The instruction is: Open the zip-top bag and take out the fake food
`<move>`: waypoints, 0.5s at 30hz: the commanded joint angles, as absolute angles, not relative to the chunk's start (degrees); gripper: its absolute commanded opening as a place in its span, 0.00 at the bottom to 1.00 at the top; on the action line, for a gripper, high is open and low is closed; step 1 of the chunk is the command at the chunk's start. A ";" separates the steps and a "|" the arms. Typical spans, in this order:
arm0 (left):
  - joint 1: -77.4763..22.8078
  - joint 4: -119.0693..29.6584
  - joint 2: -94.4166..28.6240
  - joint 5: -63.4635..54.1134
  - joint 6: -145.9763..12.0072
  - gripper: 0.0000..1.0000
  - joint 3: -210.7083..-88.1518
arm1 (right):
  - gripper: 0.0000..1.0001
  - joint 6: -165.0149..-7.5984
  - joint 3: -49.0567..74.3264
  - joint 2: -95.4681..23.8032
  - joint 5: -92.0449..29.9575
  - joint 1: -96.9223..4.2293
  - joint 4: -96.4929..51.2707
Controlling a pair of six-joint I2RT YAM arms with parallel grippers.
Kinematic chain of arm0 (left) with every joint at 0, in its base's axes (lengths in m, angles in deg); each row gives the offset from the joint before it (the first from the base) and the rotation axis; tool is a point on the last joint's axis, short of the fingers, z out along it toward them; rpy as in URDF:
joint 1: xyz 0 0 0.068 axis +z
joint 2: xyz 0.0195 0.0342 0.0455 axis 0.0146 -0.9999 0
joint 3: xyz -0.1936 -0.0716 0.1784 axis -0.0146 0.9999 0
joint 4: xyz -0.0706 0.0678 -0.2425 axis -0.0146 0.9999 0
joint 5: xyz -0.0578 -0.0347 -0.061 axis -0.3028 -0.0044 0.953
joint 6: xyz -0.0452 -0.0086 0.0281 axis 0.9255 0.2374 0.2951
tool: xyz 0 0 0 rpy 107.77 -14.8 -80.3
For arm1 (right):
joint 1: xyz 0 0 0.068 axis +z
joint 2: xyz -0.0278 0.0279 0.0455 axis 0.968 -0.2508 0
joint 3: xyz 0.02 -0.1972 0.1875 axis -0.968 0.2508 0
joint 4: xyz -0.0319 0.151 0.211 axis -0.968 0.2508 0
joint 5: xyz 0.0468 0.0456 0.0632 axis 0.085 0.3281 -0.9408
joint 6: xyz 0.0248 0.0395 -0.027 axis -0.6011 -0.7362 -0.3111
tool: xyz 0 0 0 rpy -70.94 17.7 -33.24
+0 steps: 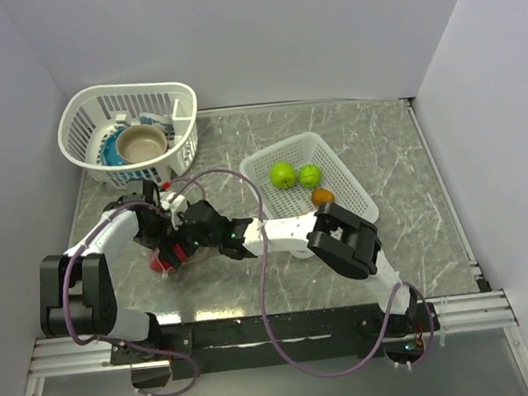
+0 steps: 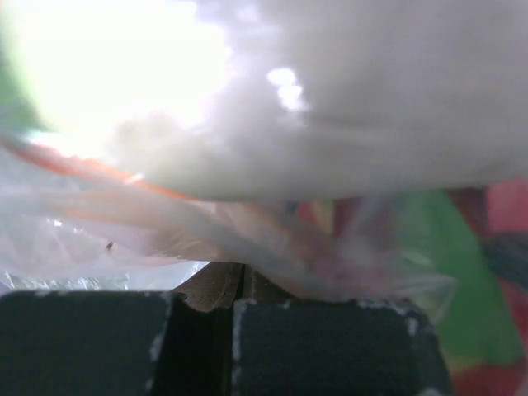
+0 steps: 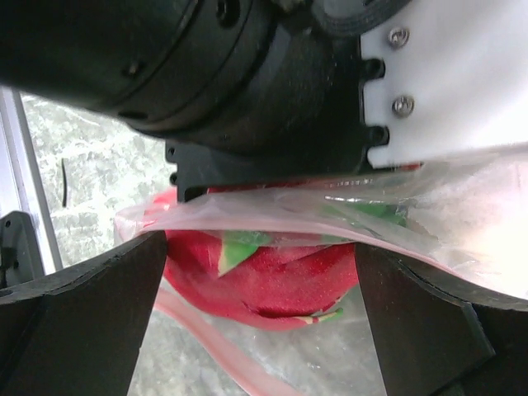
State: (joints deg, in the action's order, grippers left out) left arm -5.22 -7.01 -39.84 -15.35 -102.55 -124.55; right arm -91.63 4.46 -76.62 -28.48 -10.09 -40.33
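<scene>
Zip-top bag [image 1: 165, 261] is at the left of the table [image 1: 381, 149], where both claws meet. The right wrist view best shows the fake food [image 3: 264, 276] inside it, a red piece with green, and the pink zip strip [image 3: 210, 346] hanging below. Only the left wrist view shows the left claw [image 2: 235, 330] pinched shut on the clear film. The overhead view adds two green balls [image 1: 283, 175] and an orange ball [image 1: 322, 195] in the square basket [image 1: 344, 173]. The left arm bends in from the left. The right arm reaches across, with the right claw [image 3: 260, 247] spread wide either side of the red piece.
</scene>
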 commanded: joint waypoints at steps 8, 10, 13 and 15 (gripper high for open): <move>-9.36 -3.32 -39.67 -0.98 -98.34 0.01 -125.78 | 1.00 -85.29 3.36 -81.40 -25.90 -5.08 -32.71; -9.27 -2.79 -39.67 -0.02 -98.25 0.01 -126.30 | 1.00 -86.34 3.45 -81.84 -23.41 -4.11 -31.39; -9.27 -1.39 -39.84 1.21 -98.16 0.01 -127.35 | 1.00 -88.19 3.81 -81.40 -18.93 -4.11 -30.42; -9.36 -0.24 -39.49 3.23 -98.60 0.01 -128.23 | 0.98 -89.42 1.44 -82.71 -16.83 -4.11 -27.09</move>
State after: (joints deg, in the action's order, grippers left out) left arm -5.48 -4.54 -39.84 -14.13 -102.33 -125.42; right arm -90.54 3.17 -77.01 -20.29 -7.31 -37.86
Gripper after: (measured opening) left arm 0.010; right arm 1.002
